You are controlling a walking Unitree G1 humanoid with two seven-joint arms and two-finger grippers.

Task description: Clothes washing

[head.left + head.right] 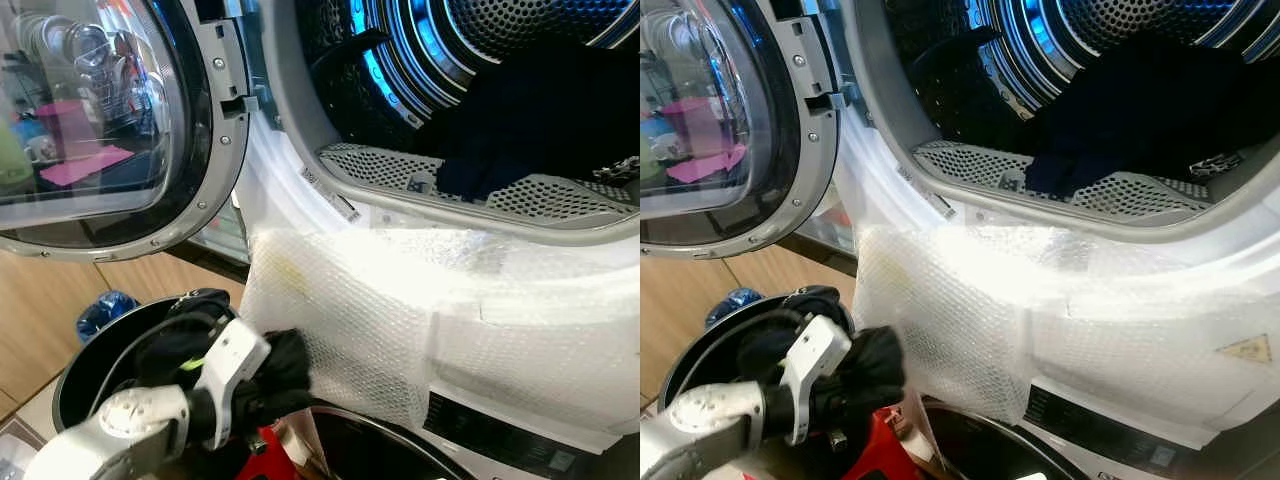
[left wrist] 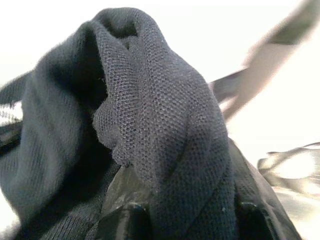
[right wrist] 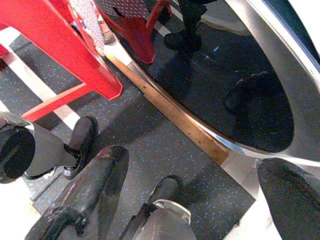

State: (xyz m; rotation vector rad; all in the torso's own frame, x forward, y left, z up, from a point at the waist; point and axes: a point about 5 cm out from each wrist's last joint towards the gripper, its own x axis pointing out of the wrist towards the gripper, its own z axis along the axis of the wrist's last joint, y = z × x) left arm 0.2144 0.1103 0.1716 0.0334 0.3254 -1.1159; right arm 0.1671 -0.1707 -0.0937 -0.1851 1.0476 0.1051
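Left gripper (image 1: 283,372) clamped on dark garment (image 2: 150,125), low beside bubble wrap (image 1: 400,320). Best lifted clear over drum opening's rim (image 1: 470,205), released deep inside.

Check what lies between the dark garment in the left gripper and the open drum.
In the left eye view, bubble wrap draped over the washer's white front, then the perforated grey rim, separates the dark garment in the left gripper from the drum.
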